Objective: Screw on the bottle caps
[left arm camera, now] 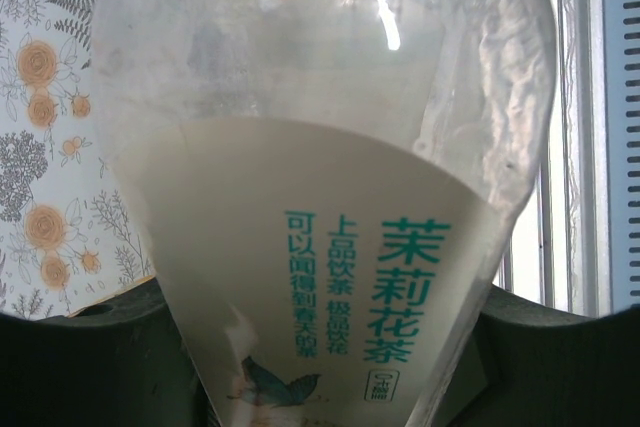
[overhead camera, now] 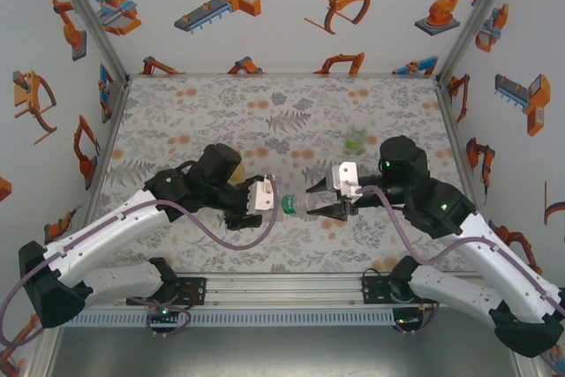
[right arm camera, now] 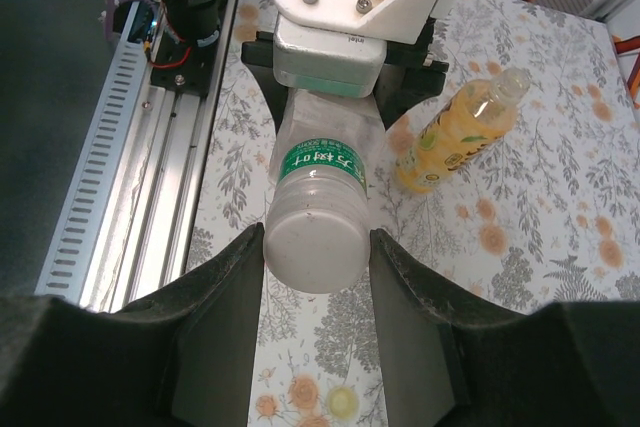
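Above the near middle of the bench [overhead camera: 177,112], both arms reach inward with their wrists facing each other. The left pincer [overhead camera: 272,200] and right pincer [overhead camera: 320,202] each clamp one end of the slim clear bottle [overhead camera: 291,205], which is held tilted between them and has a green-lettered label. The yellow bottle [right arm camera: 460,132] lies on the bench, and the green bottle [overhead camera: 356,139] stands farther back.

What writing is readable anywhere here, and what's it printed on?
"茉莉花茶": large, label of the clear bottle.
"上品饮茶 极品饮花": same label, smaller.
"可以闻得到春天的茶": same label.
"方树叶": its green band; start hidden.
Label of the yellow bottle: too blurred.
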Controlling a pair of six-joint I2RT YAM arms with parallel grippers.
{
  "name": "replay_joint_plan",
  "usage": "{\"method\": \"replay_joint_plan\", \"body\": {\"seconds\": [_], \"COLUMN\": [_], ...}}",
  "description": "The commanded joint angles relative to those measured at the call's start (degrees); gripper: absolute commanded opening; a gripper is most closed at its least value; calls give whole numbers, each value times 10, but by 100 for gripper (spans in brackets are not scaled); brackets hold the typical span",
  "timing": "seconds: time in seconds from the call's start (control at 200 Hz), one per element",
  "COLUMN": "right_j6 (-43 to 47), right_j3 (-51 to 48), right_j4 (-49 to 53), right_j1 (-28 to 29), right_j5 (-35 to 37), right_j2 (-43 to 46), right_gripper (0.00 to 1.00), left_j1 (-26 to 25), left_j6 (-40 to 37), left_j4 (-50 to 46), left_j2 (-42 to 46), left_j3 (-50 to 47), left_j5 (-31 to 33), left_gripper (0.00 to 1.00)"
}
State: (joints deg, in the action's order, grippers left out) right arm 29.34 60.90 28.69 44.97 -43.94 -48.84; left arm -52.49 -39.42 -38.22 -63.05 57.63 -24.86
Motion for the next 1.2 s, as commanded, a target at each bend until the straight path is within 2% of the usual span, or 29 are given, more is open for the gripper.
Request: {"method": "replay_joint_plan", "body": {"seconds": [0.0,0.245,0.431,0.686,0.821,0.911,1.016,1.197], "right_j6": [-20,-152,-295,-565,-704,-785,-835,-875], "right_j3": [16,-4,-32,-43,-32,-10,17,36], "right_j4": [-16,-75,-141,-171,-149,-109,-72,-46], "right_j1": [6,7,7,7,6,7,8,8], "right_j5": [1,37,90,248,282,296,293,271], "right_j2": [-7,-2,9,4,-19,-35,-53,-81], "right_gripper": [0,0,0,0,0,5,11,24], "left_j1": [-5,-5,-5,-5,-5,-5,-5,-5], "left_j6": [-6,1,7,14,17,18,18,20], "left_j4": [4,29,49,58,64,69,70,69], "left_j2": [4,20,28,25,25,26,25,23], "left_j3": [17,5,-4,-6,-7,-10,-10,-10], "left_j5": [-12,9,32,71,87,91,94,94], "left_gripper": [1,0,0,0,0,0,0,0]}}
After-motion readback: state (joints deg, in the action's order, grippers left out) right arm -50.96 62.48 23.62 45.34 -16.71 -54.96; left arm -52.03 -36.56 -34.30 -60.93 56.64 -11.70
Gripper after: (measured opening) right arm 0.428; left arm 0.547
